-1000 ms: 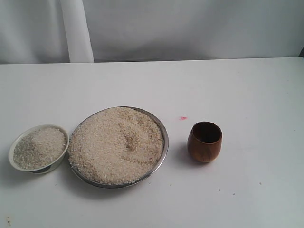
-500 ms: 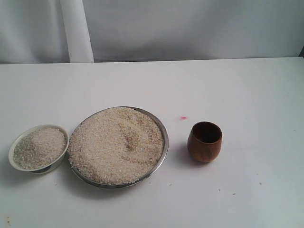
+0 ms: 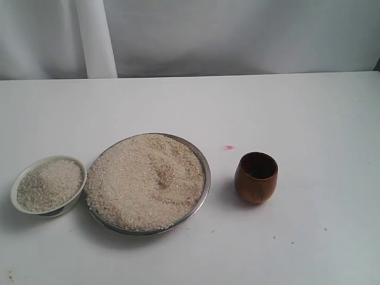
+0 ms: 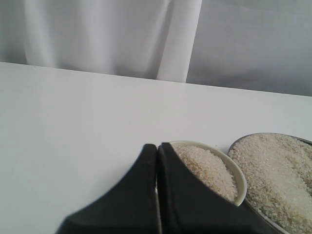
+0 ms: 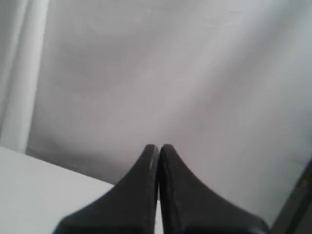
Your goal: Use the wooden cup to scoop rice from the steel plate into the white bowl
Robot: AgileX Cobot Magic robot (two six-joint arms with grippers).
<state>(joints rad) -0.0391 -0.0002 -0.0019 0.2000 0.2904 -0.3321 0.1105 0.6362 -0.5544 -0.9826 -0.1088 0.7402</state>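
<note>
The steel plate (image 3: pixel 204 160) lies at the middle of the white table, heaped with rice (image 3: pixel 145 181). Just left of it stands the white bowl (image 3: pixel 19 178), holding its own mound of rice. The wooden cup (image 3: pixel 256 177) stands upright to the plate's right, nothing touching it. Neither arm shows in the exterior view. In the left wrist view my left gripper (image 4: pixel 157 146) is shut and empty, with the white bowl (image 4: pixel 233 168) and the steel plate (image 4: pixel 243 139) just past its tips. My right gripper (image 5: pixel 159 147) is shut and empty, facing the backdrop.
A white curtain (image 3: pixel 237 35) hangs behind the table's far edge. A small pink speck (image 3: pixel 229 147) lies on the table between plate and cup. A few stray grains dot the table near the front right.
</note>
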